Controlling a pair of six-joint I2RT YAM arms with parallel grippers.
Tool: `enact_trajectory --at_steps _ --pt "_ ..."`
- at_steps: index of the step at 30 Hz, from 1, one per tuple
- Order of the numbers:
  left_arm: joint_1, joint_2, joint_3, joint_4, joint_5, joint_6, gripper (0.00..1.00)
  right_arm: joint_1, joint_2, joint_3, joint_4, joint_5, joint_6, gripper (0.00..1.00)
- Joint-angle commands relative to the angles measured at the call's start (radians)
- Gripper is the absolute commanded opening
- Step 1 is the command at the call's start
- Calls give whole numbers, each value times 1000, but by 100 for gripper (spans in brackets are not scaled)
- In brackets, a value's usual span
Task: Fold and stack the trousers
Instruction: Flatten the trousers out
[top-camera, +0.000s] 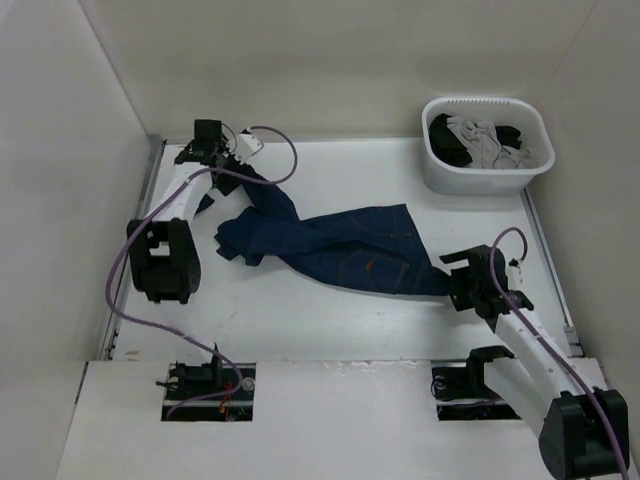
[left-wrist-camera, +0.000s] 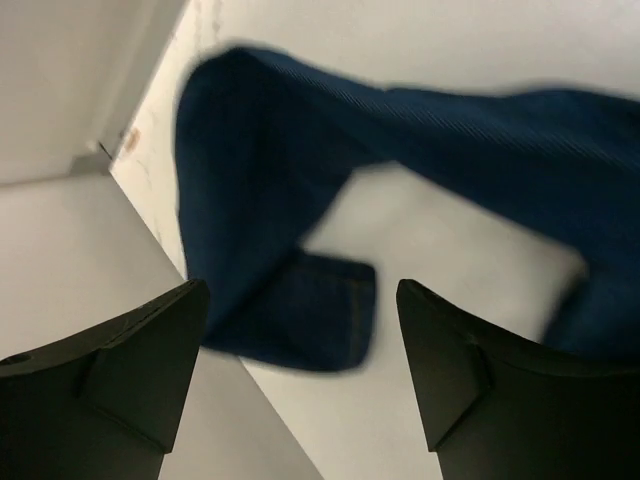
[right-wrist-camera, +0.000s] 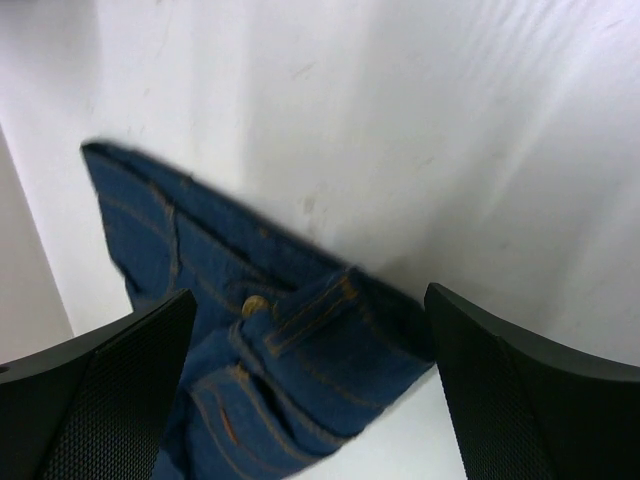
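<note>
White arm links (top-camera: 527, 345), black joint housings (top-camera: 165, 258), looping purple cables (top-camera: 294, 155)

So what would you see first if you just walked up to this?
The big dark blue trousers, lying crumpled across the middle of the white table. Then the white tub of grey and black clothes at the far right corner. The left tool is open over a leg, the right tool open over the waistband.

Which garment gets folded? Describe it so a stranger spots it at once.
Look at the white table. Across its middle lie the trousers, long dark navy denim with orange-tan stitching. Unlike the grey and black clothes in the white basket at the far right, they lie loose on the table.
</note>
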Motion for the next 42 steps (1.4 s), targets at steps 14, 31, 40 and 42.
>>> enact_trajectory --at_steps 14,31,40,42 --pt "-93 -662 -539 -325 210 -117 83 54 272 125 64 -213 80 100" --pt "-191 -506 -821 56 -36 -361 71 -19 246 112 122 -250 -21 0" --pt "-46 -513 -674 382 -139 -98 0 -59 352 520 123 -252 -347 0" --pt "4 -547 -593 350 -119 95 0 -81 372 632 137 -266 -419 0"
